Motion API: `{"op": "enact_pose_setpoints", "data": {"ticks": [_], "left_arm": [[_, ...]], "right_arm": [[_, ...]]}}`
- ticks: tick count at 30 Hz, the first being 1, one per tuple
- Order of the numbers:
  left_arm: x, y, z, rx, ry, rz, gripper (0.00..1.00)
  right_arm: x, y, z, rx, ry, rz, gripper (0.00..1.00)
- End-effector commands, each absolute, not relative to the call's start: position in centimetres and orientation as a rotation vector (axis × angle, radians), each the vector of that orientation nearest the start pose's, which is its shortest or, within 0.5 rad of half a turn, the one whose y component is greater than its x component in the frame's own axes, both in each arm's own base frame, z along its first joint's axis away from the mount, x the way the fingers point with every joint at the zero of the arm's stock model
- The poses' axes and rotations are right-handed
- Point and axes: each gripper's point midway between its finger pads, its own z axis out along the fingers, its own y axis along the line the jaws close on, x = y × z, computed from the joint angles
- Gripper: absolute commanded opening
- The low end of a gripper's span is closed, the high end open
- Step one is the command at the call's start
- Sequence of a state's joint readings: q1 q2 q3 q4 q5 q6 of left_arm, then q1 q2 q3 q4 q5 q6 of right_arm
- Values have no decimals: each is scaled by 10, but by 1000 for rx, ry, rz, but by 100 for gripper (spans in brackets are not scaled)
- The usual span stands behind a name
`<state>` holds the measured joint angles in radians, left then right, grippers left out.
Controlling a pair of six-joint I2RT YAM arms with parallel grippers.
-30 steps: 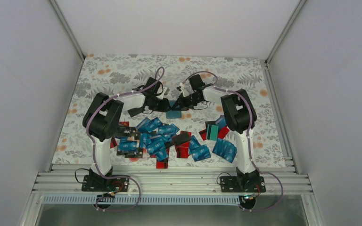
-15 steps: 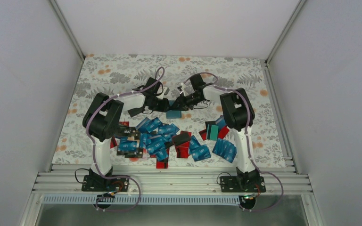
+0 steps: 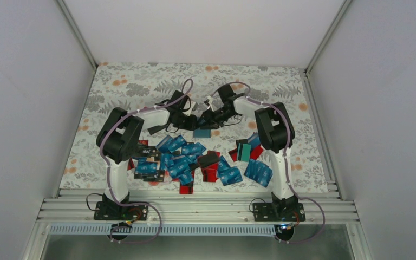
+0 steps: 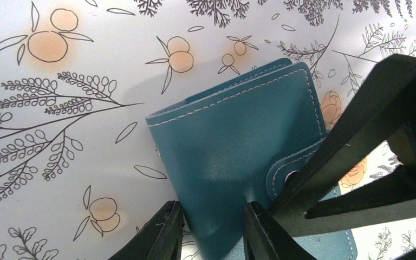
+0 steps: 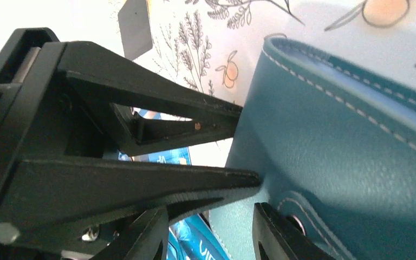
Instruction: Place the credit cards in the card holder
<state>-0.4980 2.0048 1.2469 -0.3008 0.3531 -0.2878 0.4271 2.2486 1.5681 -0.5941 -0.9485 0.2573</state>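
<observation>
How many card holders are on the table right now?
1. The card holder is just beyond the credit cards, between the left claw, part open at its edge, and the right claw. Another could be hidden under the pile.

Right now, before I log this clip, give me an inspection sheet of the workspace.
Surface: floral tablecloth, flat.
Job's things: card holder folded, beyond the heap; credit cards loose in a heap between the arms.
Clutter: nothing seen.
Grippers: left gripper part open at the holder's edge; right gripper open at its snap tab.
Cables: purple cables run along both arms.
Surroundings: white walls, metal rail at the near edge.
</observation>
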Motion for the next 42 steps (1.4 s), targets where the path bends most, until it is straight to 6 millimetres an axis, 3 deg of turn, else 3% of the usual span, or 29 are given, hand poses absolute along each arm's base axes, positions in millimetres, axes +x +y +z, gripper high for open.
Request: {"op": "enact_pose_setpoints", "data": {"ticks": [1, 8, 13, 19, 25, 33, 42], "left_arm": [[367, -266, 8, 422, 2763, -653, 28], [369, -264, 9, 416, 2763, -638, 28], [370, -263, 9, 417, 2764, -633, 28], [372, -262, 12, 415, 2758, -632, 28], [374, -264, 22, 430, 2732, -643, 29], [384, -270, 52, 433, 2676, -655, 37], [391, -274, 82, 388, 2618, -698, 46]], "right_arm": [[354, 315, 62, -450, 2810, 1491, 41], [358, 319, 99, -480, 2702, 1557, 40], [363, 314, 108, -466, 2681, 1519, 39], [371, 294, 84, -399, 2772, 1255, 36], [375, 256, 59, -297, 2804, 886, 24], [367, 261, 47, -300, 2781, 968, 14], [367, 264, 38, -307, 2784, 994, 12]]}}
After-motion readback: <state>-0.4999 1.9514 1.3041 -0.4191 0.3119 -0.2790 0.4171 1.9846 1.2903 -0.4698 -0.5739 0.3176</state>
